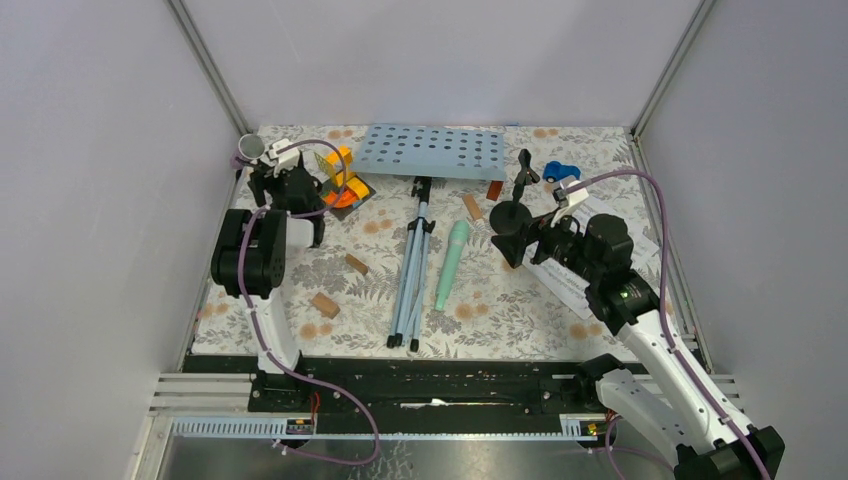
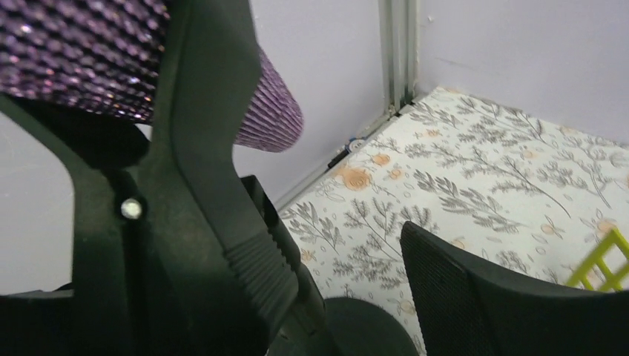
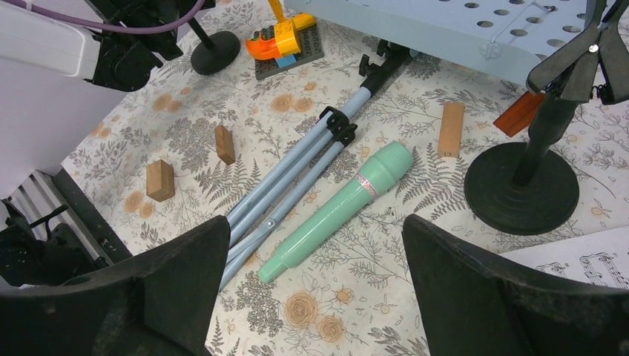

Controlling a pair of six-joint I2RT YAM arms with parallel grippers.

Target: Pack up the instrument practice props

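Hovering wide open and empty, your right gripper (image 3: pixel 315 237) hung high up to the right of the green microphone (image 3: pixel 337 211), which lay flat beside the folded legs of the music stand (image 3: pixel 297 174). Your left gripper (image 1: pixel 262 170) was spread around a black holder (image 2: pixel 185 193) carrying the purple microphone (image 2: pixel 74 52) near the far left corner, its visible finger (image 2: pixel 519 304) clear of it. The second holder (image 3: pixel 523 185) stood beside the sheet music (image 3: pixel 586 267).

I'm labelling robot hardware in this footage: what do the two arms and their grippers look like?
Left arm and right arm: white links, bulky black joint housings, a purple cable looping along each. Their fingers are broad black wedges with finely meshed pads.
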